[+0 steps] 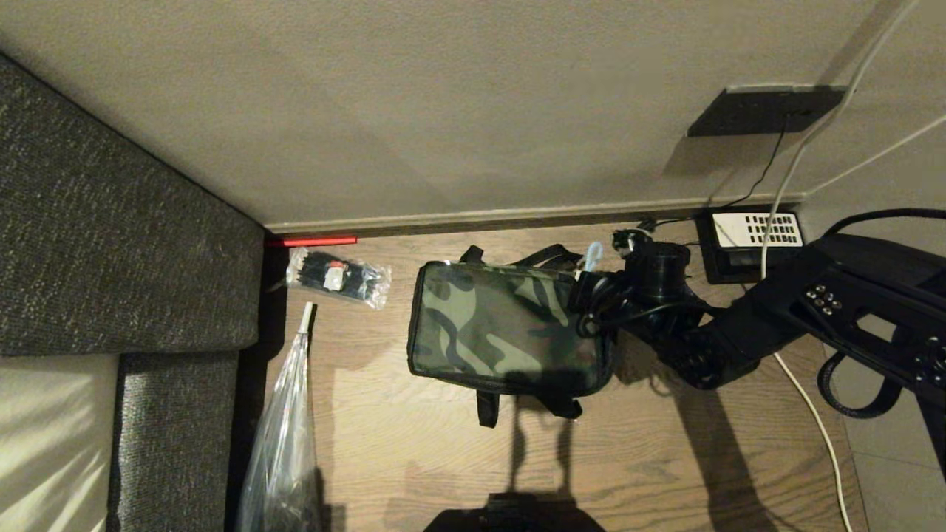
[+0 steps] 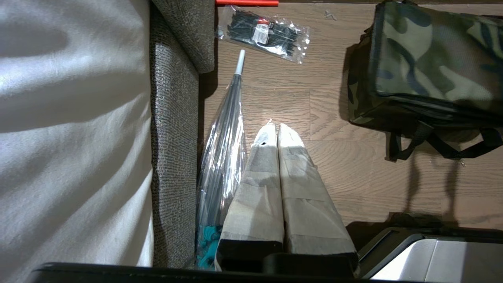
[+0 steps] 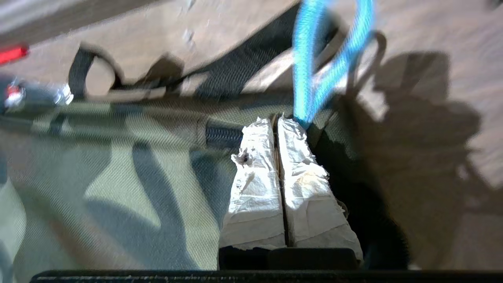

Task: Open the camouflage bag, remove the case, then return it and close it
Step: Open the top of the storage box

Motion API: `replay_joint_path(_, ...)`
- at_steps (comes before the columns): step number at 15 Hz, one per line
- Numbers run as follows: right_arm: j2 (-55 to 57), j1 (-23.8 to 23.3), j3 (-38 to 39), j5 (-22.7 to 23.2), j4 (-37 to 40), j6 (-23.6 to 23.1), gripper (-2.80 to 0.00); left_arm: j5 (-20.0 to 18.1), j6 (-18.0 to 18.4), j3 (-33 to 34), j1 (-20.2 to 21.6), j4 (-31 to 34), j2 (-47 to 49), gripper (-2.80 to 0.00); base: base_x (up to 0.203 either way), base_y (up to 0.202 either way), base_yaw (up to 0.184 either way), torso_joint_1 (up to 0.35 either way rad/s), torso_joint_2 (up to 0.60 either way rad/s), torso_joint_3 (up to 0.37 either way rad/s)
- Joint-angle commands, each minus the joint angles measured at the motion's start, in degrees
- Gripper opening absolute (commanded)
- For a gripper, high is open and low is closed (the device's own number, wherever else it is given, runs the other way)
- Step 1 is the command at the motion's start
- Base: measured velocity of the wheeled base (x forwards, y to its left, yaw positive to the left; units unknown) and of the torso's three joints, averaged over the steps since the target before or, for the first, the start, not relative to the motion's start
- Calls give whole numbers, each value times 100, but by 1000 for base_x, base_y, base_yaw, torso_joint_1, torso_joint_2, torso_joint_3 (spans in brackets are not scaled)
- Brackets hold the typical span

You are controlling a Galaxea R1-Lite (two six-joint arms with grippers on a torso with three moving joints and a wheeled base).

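The camouflage bag [image 1: 506, 332] lies closed on the wooden floor [image 1: 414, 458], between a clear packet of black items [image 1: 338, 277] and a black telephone [image 1: 750, 244]. The right gripper [image 3: 277, 118] sits at the bag's far right corner, its wrapped fingers [image 3: 255, 173] pressed together on a light-blue cord loop [image 3: 310, 82] at the zipper. The left gripper [image 2: 274, 127], fingers together and empty, hangs well apart from the bag.

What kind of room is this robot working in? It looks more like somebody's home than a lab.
Probably a living room or hotel-style room. A grey woven-fabric sofa stands beside a wood-grain plank floor, and a black telephone with a white keypad panel sits on the floor by the beige wall.
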Motion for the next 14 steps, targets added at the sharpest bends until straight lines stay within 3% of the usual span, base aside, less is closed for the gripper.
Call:
replay_joint_path(1, -135, -136, -21, 4, -310, -85, -280, 0, -3, 9, 2, -1, 0, -280, 0, 0, 0, 0, 0, 0)
replay_joint_path(9, -393, -335, 292, 11, -523, -363, -280, 0, -3, 9, 2, -10, 0, -280, 0, 0, 0, 0, 0, 0)
replay_joint_path(14, -187, -134, 75, 37, -667, -363, -280, 0, -3, 9, 2, -3, 0, -280, 0, 0, 0, 0, 0, 0)
